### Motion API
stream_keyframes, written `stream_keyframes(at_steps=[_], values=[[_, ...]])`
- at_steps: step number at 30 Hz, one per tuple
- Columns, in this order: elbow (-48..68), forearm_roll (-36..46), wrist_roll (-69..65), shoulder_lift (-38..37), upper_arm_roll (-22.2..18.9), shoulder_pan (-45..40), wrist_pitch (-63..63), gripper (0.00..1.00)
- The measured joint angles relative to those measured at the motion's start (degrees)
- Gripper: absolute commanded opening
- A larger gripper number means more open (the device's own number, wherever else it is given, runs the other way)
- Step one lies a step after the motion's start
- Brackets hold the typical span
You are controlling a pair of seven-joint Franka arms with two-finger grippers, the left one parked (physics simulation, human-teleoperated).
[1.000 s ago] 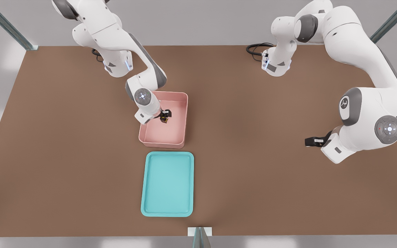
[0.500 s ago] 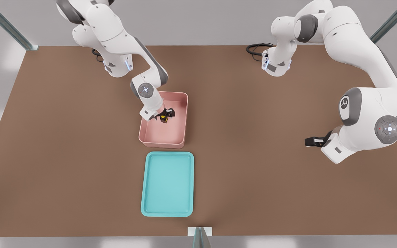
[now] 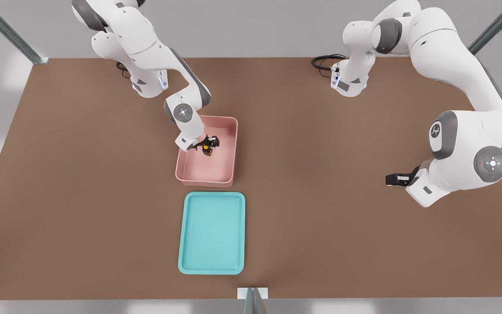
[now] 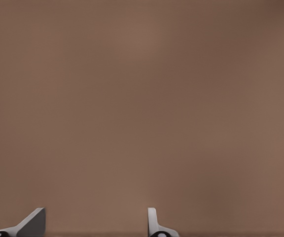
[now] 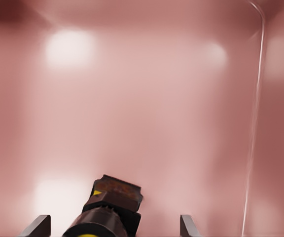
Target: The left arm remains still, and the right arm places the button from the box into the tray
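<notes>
Right now the tiny push-button with its black body and round yellow cap (image 3: 207,150) sits on the floor of the pink rectangular plastic box with tall walls and rounded corners (image 3: 227,174), roughly mid-floor and a little toward the wall farthest from the tray. The white right arm with the silvery wrist cuff (image 3: 188,124) reaches down into that box, and its black two-finger gripper (image 3: 208,144) hangs just over the button. In the right wrist view the two fingers (image 5: 37,227) stand wide apart, with the button (image 5: 110,210) between them and touching neither, so they have hold of nothing. Just beside the box, toward the near edge of the brown counter (image 3: 342,226), lies the shallow teal rectangular tray with a low rim (image 3: 181,244), with nothing in it.
</notes>
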Motion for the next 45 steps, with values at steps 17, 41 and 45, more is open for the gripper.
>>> stream_keyframes(at_steps=[17,41,45], values=[[3.44,1.23,0.39,-0.68,-0.57,-0.33,-2.48,0.43],[60.68,1.66,-4.30,27.31,-2.14,-9.85,-21.51,0.43],[68.14,1.77,-5.80,34.33,-2.00,-9.72,-21.73,1.00]])
